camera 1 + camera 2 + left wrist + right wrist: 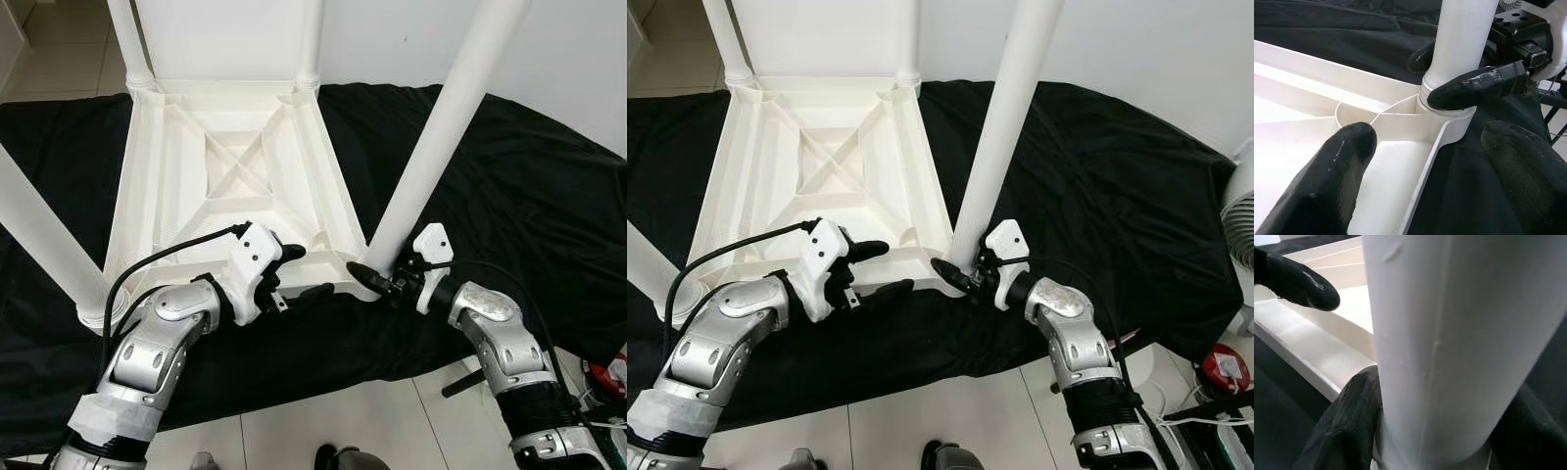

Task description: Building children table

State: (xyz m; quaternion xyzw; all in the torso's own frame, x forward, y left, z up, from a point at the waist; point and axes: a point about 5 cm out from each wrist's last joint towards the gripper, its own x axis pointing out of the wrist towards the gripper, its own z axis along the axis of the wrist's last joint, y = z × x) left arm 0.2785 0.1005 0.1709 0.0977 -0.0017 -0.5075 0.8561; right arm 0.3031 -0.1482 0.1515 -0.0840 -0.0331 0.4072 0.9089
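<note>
Head views: an upturned white plastic table top [235, 166] lies on a black cloth [509, 196], legs pointing up. The right gripper [377, 279] clasps the near-right table leg [431, 147] at its socket. The left gripper [294, 272] straddles the near rim, fingers spread.

Left wrist view: its fingers [1327, 171] sit either side of the rim.

Right wrist view: black fingers [1347, 426] press both sides of the leg.

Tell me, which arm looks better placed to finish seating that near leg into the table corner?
Probably the right: the right gripper already clasps the leg at its base. The left gripper straddles the tabletop rim instead.
</note>
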